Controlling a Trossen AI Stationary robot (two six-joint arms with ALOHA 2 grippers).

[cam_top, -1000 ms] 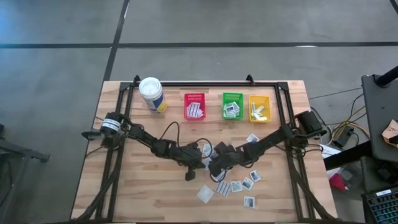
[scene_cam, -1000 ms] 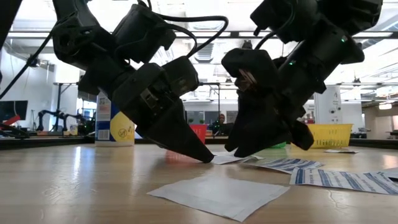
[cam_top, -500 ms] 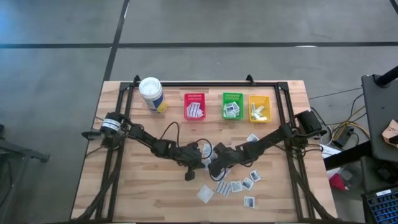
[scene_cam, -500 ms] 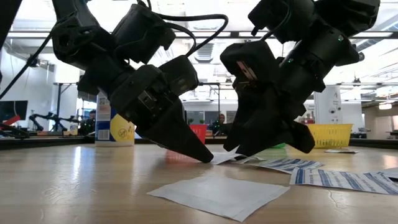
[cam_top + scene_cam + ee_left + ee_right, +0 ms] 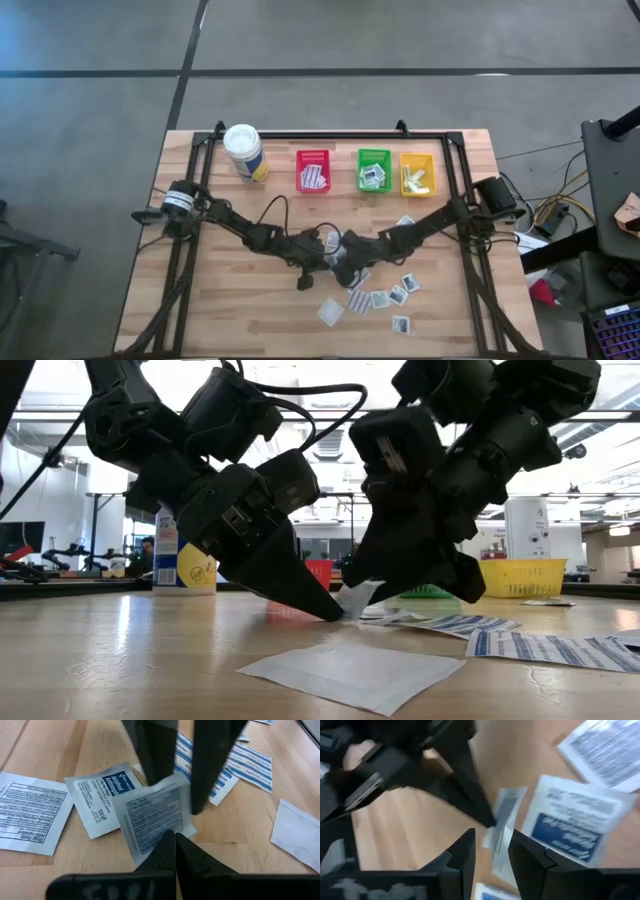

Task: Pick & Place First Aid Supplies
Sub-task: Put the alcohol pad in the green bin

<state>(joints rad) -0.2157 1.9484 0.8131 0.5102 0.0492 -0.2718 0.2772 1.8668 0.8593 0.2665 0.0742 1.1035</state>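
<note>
At the table's middle my two grippers meet over one white first aid packet [image 5: 155,815] with small dark print. My left gripper [image 5: 335,614] is shut, its tip on the packet's edge. My right gripper [image 5: 494,847] is open and comes from the opposite side, one finger on each side of the packet's raised edge. The packet [image 5: 355,598] stands tilted, one edge on the wood. More packets lie flat around it: an alcohol-pad packet [image 5: 102,795], striped ones [image 5: 247,762] and a plain one [image 5: 345,672]. My left gripper presses its shut fingertips down on the packet's edge [image 5: 167,836] nearest to it, slanting down from the table's left. That edge stays on the wood and the opposite edge stands up. My right gripper has the packet's raised edge [image 5: 506,815] between its open fingers, slanting down from the table's right. The packet leans up against one finger [image 5: 385,585]. Whether the other finger touches it, I cannot tell.
Along the far edge stand a red bin [image 5: 313,170], a green bin [image 5: 374,170] and a yellow bin [image 5: 418,175], each holding packets, and a white canister [image 5: 243,150] at the far left. Loose packets [image 5: 385,297] lie toward the near right.
My right gripper has tipped and turned at the wrist while staying in place. The packet's edge on its side has risen from flat on the table to steeply tilted. The edge under my left fingertips has stayed on the wood.
</note>
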